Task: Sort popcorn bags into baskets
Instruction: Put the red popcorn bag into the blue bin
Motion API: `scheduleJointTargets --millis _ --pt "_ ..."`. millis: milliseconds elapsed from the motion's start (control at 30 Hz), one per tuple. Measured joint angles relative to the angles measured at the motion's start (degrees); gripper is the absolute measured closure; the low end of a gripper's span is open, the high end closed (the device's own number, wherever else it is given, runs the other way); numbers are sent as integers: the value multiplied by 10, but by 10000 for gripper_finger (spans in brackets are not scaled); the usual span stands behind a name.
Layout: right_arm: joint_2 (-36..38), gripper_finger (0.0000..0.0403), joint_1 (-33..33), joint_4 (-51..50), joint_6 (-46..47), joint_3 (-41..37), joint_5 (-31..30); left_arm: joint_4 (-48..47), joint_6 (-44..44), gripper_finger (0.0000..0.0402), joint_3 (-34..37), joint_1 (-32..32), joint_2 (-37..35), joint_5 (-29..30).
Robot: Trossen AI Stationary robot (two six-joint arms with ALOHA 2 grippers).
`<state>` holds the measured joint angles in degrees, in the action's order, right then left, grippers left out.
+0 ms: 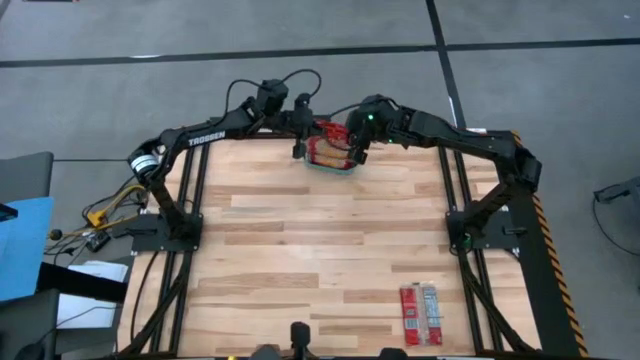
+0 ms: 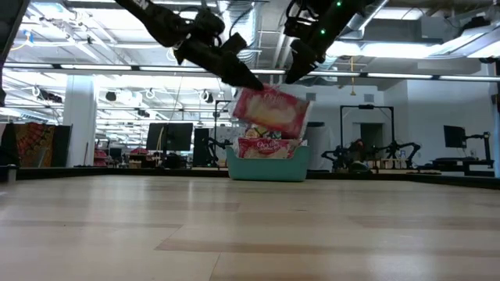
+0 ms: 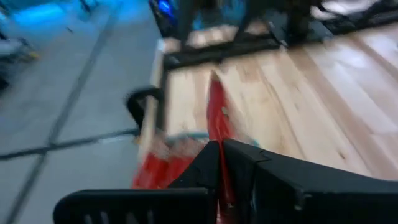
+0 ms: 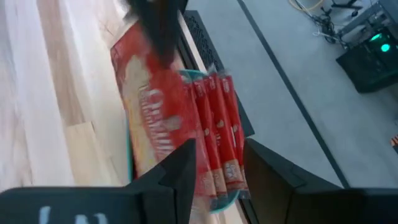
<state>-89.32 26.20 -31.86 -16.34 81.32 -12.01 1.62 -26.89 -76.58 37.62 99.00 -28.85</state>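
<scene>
Hall space stretches behind the rig in the low view: white columns, ceiling ducts and light strips, dark monitors and other arm rigs along the back. Grey floor with dark seam lines surrounds the frame. The counter (image 1: 320,230) is pale wood in long planks, bare across most of its middle, held in a black frame.

At the far edge sits the teal basket (image 2: 266,168), with red popcorn packets standing on edge inside it (image 4: 219,118). Both arms reach in over it from either side. The left pincer (image 2: 251,80) is clenched on the top corner of one popcorn bag (image 2: 271,111), which hangs tilted just above the basket and the packets in it. The right pincer (image 2: 293,75) is close beside the bag's other top corner, its fingers parted either side of the packets in its own wrist view; I cannot tell whether it touches the bag.

Well apart from all that, near the counter's near right corner, more popcorn packets (image 1: 421,313) lie flat side by side, touching one another.
</scene>
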Motion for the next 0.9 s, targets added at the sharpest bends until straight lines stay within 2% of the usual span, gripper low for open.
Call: scheduleJointTargets --millis 333,500,733,900 --pt "0 267 10 -11 4 0 2 49 2 401 2 3 62 -9" --pt "0 274 10 -11 3 0 2 51 -9 401 2 4 72 -19" --pt "0 273 10 -11 3 -1 3 14 -50 401 2 11 73 13" --pt "0 275 10 -11 4 -1 4 25 -53 401 1 11 107 24"
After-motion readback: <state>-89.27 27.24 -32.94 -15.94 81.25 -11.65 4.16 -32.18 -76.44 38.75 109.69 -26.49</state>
